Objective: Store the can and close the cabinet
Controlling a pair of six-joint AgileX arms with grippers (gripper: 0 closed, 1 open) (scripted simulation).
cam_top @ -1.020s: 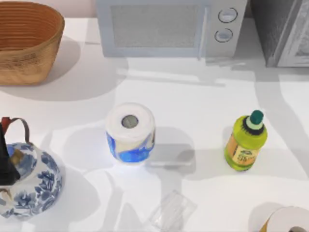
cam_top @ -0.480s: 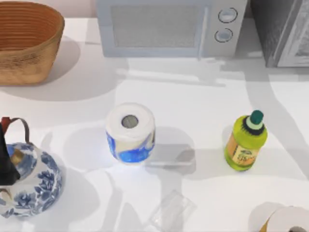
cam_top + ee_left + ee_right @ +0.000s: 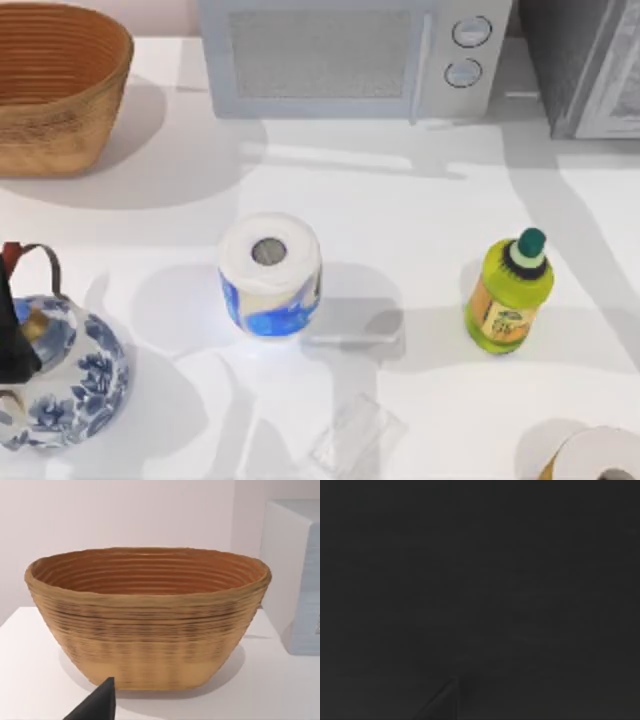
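Green bottle (image 3: 508,296) label unreadable; right wrist view dark.

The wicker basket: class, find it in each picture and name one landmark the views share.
Top view: wicker basket at the table's far left corner, left of the microwave.
Left wrist view: basket in the middle, standing upright on the white table.
Right wrist view: dark.
Shared landmark: the microwave beside the basket.

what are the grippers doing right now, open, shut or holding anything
Left gripper: facing the basket, cannot tell if open or shut.
Right gripper: its wrist view is dark, cannot tell.
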